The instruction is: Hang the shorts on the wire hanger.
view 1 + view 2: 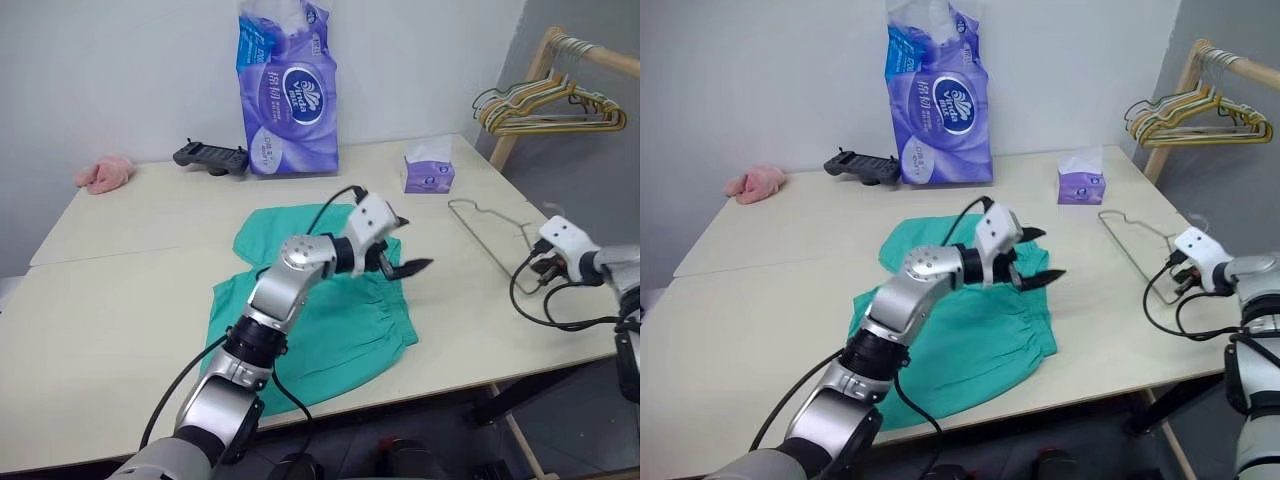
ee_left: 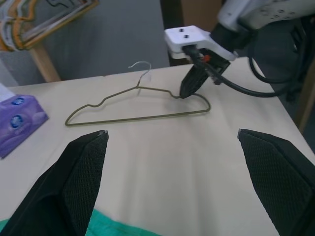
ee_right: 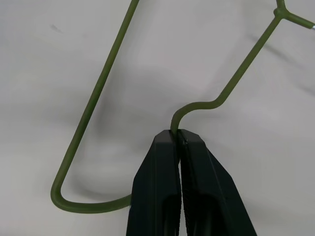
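We see a pale cream table (image 1: 120, 300) set against a white wall, with a wooden rail at the far right corner carrying a bunch of mixed-colour hangers (image 1: 550, 105). Along the back of the table stand a tall purple tissue pack (image 1: 288, 90), a black controller (image 1: 210, 157), a small purple tissue box (image 1: 428, 175) and a pink cloth (image 1: 105, 173) at the far left. The shorts (image 1: 330, 330) lie spread flat near the table's middle (partly covered by our left arm), and the left gripper (image 1: 400, 250) hovers over their right edge with its two fingers spread wide, grasping nothing. The wire hanger (image 1: 490, 235) lies towards the table's right edge, well apart from the shorts. Our right gripper (image 3: 178, 140) is clenched on the hanger's wire beside a bend in its shoulder. The head views cut off the right arm at the frame edge, and its fingers are hard to make out there.
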Robot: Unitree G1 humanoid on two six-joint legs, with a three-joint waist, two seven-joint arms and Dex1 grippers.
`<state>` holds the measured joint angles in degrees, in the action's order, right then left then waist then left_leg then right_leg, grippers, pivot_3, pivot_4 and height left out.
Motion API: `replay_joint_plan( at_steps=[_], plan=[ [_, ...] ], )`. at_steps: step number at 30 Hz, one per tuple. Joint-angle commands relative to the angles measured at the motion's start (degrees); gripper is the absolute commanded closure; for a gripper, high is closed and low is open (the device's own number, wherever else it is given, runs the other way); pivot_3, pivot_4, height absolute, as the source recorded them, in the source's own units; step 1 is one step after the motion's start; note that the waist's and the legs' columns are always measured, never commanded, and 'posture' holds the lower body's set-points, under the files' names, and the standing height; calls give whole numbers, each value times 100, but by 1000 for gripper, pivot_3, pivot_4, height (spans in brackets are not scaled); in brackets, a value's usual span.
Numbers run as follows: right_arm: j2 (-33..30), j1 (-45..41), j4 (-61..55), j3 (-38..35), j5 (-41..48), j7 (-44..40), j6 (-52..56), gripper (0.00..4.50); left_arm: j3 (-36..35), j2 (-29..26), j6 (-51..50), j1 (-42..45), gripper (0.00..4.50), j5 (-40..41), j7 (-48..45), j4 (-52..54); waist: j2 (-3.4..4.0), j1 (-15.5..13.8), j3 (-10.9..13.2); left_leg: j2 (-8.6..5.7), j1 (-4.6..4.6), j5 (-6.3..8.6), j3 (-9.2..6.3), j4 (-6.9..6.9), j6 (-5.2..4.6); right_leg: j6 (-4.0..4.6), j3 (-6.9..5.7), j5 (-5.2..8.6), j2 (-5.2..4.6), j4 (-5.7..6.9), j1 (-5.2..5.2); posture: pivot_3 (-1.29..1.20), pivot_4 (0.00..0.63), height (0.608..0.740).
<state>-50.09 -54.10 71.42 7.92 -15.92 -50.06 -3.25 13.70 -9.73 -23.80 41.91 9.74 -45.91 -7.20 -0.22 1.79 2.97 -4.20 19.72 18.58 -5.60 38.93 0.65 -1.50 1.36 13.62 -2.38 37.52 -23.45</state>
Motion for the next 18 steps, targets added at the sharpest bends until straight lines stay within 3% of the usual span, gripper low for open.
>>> replay_joint_plan(
  at_steps=[1,6,14,18],
  plan=[
    [-175,-128,-470,-107,47,314,-613,4473,-235,-154,121,325,0,117,-134,-120,0,18,0,2,-1,0,1,0,0,0,0,0,2,-1,0,-60,21,740],
    [-779,125,-1128,520,-879,1243,-2257,4473,-578,-329,166,946,0,267,-234,-669,1,12,0,0,4,0,2,1,1,0,1,0,1,1,-6,-93,17,740],
    [-1305,180,-1959,1042,-1751,1895,-3942,4473,-826,-997,-368,1545,0,733,-1115,-911,3,131,-1,2,3,0,13,-2,2,-1,11,0,5,1,-10,-110,12,740],
    [-1356,213,-2292,1170,-1968,1994,-4509,4473,-761,-1253,-64,1672,0,613,-1549,-1464,2,193,0,8,2,0,12,-5,2,-1,10,1,12,1,-13,-123,12,740]
  ],
)
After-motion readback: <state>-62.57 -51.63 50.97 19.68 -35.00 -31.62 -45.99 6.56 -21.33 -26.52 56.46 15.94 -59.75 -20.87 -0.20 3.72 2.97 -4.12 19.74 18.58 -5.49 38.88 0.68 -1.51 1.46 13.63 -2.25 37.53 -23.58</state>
